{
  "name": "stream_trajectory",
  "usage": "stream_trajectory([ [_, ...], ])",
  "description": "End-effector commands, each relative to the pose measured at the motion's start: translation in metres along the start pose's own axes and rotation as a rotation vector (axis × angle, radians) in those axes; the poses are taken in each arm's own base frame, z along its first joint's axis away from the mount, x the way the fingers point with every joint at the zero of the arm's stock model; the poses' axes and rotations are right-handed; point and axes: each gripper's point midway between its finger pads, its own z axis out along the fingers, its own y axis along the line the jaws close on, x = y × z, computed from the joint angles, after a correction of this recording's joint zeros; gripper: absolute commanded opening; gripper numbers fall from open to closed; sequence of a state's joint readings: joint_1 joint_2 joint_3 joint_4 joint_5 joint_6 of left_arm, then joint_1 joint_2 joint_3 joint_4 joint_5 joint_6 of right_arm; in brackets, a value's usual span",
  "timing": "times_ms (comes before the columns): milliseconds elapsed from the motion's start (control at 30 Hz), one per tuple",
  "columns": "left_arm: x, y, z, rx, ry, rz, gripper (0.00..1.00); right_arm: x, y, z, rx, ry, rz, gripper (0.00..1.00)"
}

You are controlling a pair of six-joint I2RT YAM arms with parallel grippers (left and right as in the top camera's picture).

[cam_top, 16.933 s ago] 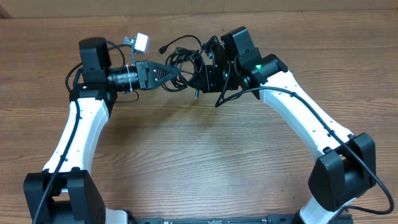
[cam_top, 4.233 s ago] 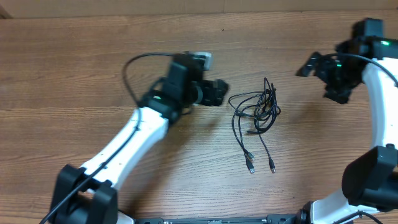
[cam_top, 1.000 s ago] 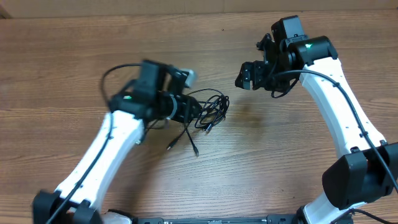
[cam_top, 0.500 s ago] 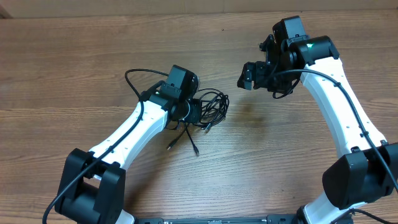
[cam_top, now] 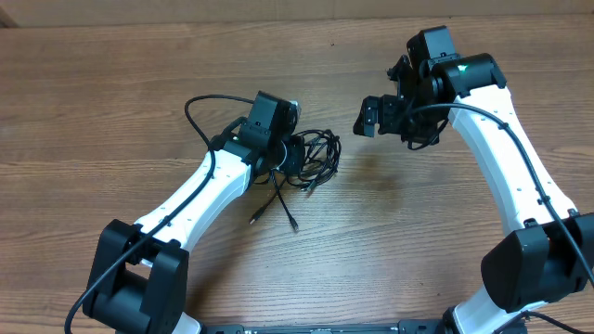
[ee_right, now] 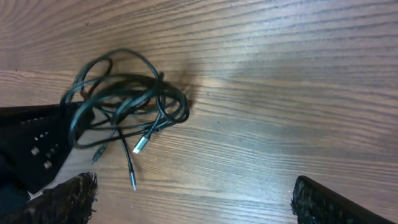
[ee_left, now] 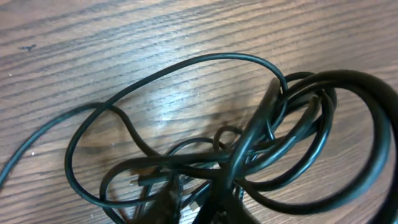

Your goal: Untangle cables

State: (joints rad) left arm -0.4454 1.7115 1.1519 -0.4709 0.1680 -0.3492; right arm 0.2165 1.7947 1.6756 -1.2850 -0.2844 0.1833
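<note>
Cables (cam_top: pixel 320 154) now pinched in closed left pincer (cam_top: pixel 297 162).

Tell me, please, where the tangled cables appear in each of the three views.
Overhead: cables left of centre, at the tip of the left end effector.
Left wrist: cables fill the lower middle and right, close up.
Right wrist: cables upper left, beside that end effector.
Shared landmark: the left end effector, in all three views.
</note>
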Motion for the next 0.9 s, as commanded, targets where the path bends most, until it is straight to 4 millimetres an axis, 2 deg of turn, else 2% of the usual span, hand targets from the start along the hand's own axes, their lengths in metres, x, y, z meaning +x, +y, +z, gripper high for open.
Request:
stream_trajectory([
  [0, 0.005, 0.004, 0.006, -0.026, 0.015, -0.003, 0.05, -0.002, 0.001, -0.003, -0.009, -0.005, 0.005, 0.99],
  [67, 0.008, 0.005, 0.006, -0.031, 0.028, 0.007, 0.04, -0.002, 0.001, -0.003, -0.009, -0.006, 0.005, 1.00],
  [233, 0.020, 0.025, -0.001, -0.106, 0.079, -0.009, 0.04, 0.001, 0.008, -0.003, -0.043, 0.008, 0.005, 1.00],
  [367, 0.025, 0.034, -0.020, -0.133, 0.131, -0.001, 0.04, 0.002, 0.023, -0.004, -0.126, 0.021, -0.002, 1.00],
  [467, 0.019, 0.038, -0.040, -0.144, 0.139, -0.003, 0.04, -0.001, 0.028, -0.003, -0.135, 0.005, -0.021, 1.00],
  [533, 0.007, 0.035, -0.056, -0.112, 0.119, -0.023, 0.04, -0.004, 0.036, -0.001, -0.144, -0.014, -0.045, 1.00],
  [700, -0.009, 0.012, -0.076, 0.042, 0.073, -0.013, 0.04, 0.000, 0.056, 0.005, -0.160, -0.013, -0.088, 1.00],
  [867, -0.010, 0.012, -0.079, 0.056, 0.070, -0.021, 0.04, 0.009, 0.071, 0.026, -0.173, 0.000, -0.078, 1.00],
])
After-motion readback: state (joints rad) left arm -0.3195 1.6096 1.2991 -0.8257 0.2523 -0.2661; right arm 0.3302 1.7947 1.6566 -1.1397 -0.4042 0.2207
